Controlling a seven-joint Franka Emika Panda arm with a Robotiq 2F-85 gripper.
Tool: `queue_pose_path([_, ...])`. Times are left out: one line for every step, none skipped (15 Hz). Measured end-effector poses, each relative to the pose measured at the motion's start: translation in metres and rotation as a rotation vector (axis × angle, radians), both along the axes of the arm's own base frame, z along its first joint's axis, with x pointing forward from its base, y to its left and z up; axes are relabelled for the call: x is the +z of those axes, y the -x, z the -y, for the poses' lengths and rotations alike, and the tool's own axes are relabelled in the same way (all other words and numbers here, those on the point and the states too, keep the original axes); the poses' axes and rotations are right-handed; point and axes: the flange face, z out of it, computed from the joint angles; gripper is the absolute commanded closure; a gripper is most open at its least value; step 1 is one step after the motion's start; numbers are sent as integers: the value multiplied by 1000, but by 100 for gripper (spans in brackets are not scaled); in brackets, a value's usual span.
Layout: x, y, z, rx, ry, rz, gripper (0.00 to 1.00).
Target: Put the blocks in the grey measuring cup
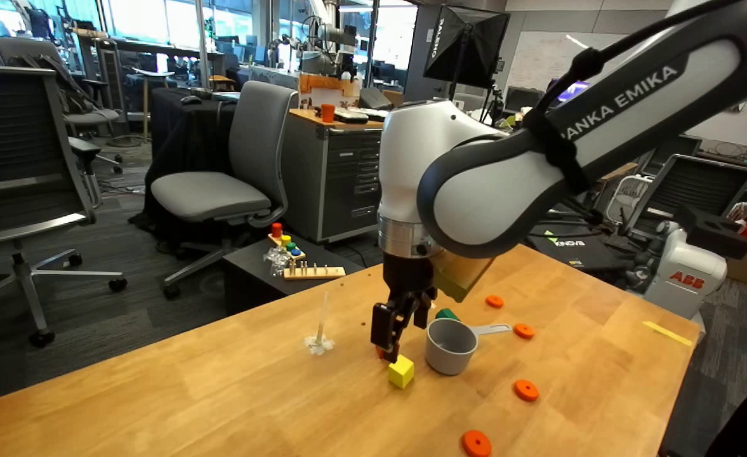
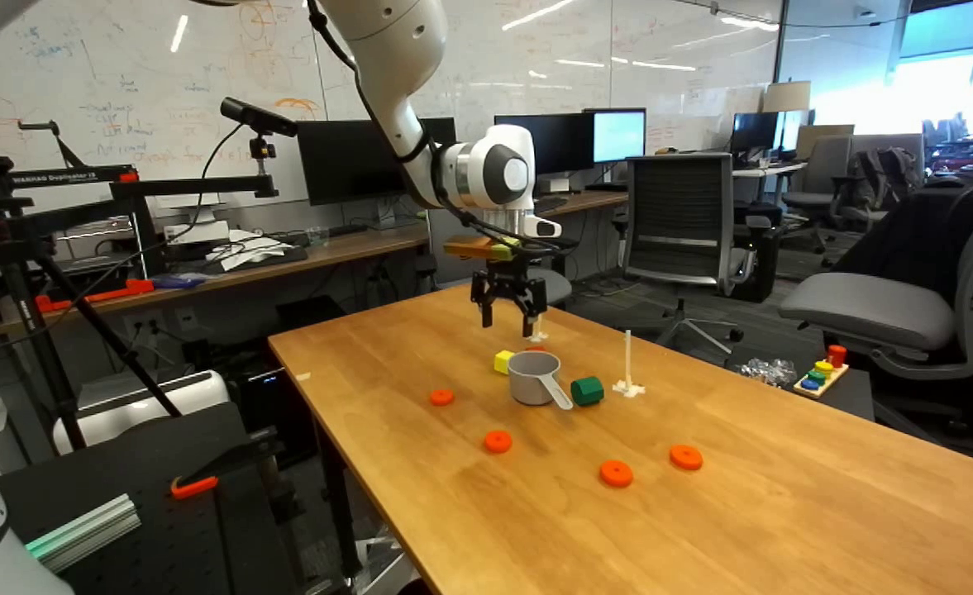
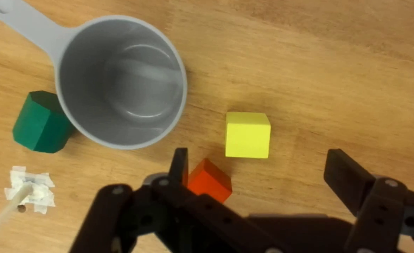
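Wood grain runs beneath everything my wrist looks down on, a honey-coloured tabletop point(image 3: 316, 70) streaked with fine darker lines. Farthest left, a thin pale stick point(image 3: 2, 215) stands in a ragged patch of white tape point(image 3: 43, 191), with a small dark round spot point(image 3: 21, 208) marking the wood just beside it. Next comes a green block point(image 3: 39, 123), many-sided and matt, its crisp facets shading from teal to near-black. It sits close by the grey measuring cup point(image 3: 122, 84); whether the two touch I cannot tell. The cup stands upright, smooth-walled and round-rimmed, a soft gloss curving over its floor, and its flat handle point(image 3: 31, 30) reaches off towards the upper left.

My claw point(image 3: 258, 168) hangs above the tabletop, spread wide, its dark, blunt fingers point(image 3: 178, 167) well apart. Seen past the finger nearer the cup, which hides part of it, an orange-red block point(image 3: 210, 182) lies on the wood, angular and turned cornerwise, one face bright, another in shade. Right of that, a yellow cube point(image 3: 247, 135) rests flat, sharp-edged and plain-faced, outside the cup. My other finger stands farther right.

In an exterior view, orange discs point(image 1: 527, 390) lie scattered to the right, flat, round and smooth, a small dot showing at the middle of some; I count four in both exterior views. Rightmost on the wood runs a narrow yellow strip point(image 1: 667, 333), straight and thin, near the tabletop's edge.
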Motion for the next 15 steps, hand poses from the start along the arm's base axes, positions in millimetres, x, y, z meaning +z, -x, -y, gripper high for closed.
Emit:
queue_pose_path([-5,0,-2,-4,-9,-7,0])
queue_pose_path([-10,0,-5,-11,-20,-15,0])
queue_pose_path([-15,0,-7,-17,-29,-23,0])
queue_pose_path([-19,1,-8,-22,-34,-29,0])
queue_pose_path([-23,1,-9,-29,-39,-35,0])
queue_pose_path([-27,0,-9,-37,-44,-40,0])
queue_pose_path([-29,-1,-8,-43,-49,-43,0])
queue_pose_path([-31,-2,-8,-49,-52,-44,0])
queue_pose_path([-33,-3,-8,-52,-55,-44,0])
queue_pose_path([-34,-4,-7,-55,-55,-44,0])
queue_pose_path([-34,-5,-6,-58,-56,-43,0])
queue_pose_path([-35,-6,-6,-62,-58,-43,0])
queue_pose_path([-36,-6,-5,-67,-60,-44,0])
queue_pose_path([-37,-7,-3,-75,-61,-45,0])
queue_pose_path([-38,-8,-2,-88,-62,-46,25])
